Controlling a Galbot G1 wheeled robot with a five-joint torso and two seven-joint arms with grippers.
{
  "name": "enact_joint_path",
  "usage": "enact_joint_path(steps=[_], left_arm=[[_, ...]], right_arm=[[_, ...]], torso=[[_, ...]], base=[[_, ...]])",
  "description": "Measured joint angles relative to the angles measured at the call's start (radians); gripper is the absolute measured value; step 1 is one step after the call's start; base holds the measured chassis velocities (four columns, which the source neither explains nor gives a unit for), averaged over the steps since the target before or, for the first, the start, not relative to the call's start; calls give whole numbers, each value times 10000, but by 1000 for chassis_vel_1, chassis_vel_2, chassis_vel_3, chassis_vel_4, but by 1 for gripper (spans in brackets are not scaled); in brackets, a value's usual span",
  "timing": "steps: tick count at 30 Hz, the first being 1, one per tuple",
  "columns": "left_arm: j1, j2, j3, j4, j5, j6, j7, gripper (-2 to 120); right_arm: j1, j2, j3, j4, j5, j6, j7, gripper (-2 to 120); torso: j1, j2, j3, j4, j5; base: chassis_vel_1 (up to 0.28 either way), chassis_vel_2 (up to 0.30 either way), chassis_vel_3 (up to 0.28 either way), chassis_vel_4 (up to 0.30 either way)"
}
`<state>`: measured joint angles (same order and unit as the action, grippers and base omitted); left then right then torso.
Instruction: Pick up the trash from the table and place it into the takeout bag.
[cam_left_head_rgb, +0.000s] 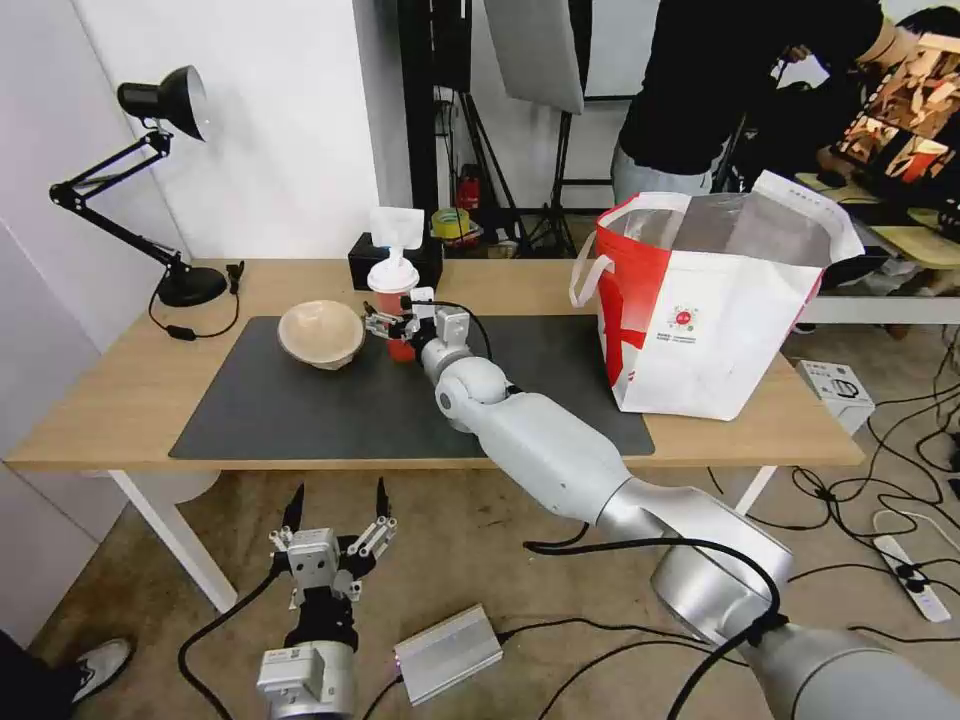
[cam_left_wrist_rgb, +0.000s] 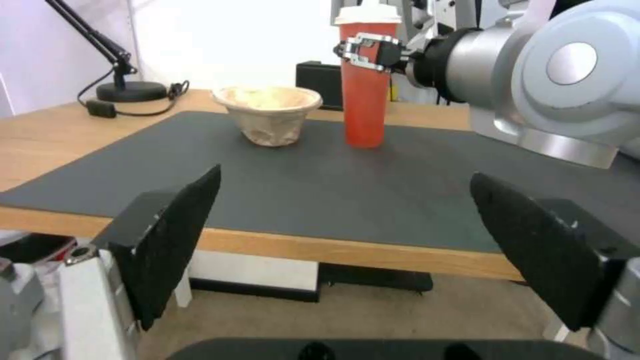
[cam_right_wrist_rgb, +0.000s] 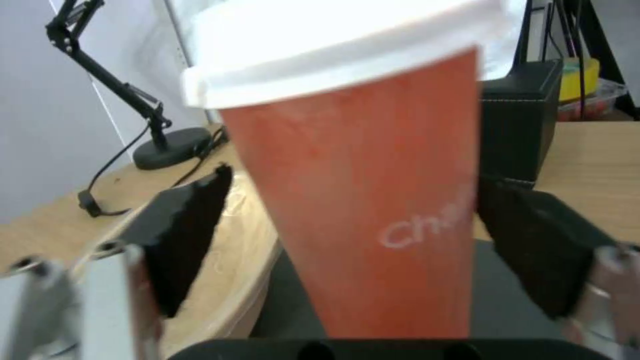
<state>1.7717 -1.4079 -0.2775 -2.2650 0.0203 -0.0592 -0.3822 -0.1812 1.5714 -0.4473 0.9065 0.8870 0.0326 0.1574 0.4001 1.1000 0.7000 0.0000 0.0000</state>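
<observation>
Trash on the dark mat of the table: a tall red cup with a white domed lid and, to its left, a beige paper bowl. My right gripper is open around the upright cup. One finger stands a small gap off the cup; the other sits at its side. The left wrist view shows the cup on the mat beside the bowl. The takeout bag stands open at the table's right. My left gripper hangs open below the front edge.
A black desk lamp stands at the far left corner and a black tissue box sits just behind the cup. Cables and a silver box lie on the floor. A person stands behind the bag.
</observation>
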Motion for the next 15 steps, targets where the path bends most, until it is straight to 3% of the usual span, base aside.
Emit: enact_joint_path(steps=[11, 15], left_arm=[[-22, -46, 105, 32, 10, 0, 13, 100], [-31, -37, 106, 35, 15, 0, 15, 100]], right_arm=[[-87, -8, 8, 80, 16, 53, 30, 39], [-111, -10, 8, 147, 3, 69, 52, 28]], torso=[[-1, 0, 0, 0, 0], [0, 0, 0, 0, 0]], base=[[0, 0, 0, 0], [0, 0, 0, 0]])
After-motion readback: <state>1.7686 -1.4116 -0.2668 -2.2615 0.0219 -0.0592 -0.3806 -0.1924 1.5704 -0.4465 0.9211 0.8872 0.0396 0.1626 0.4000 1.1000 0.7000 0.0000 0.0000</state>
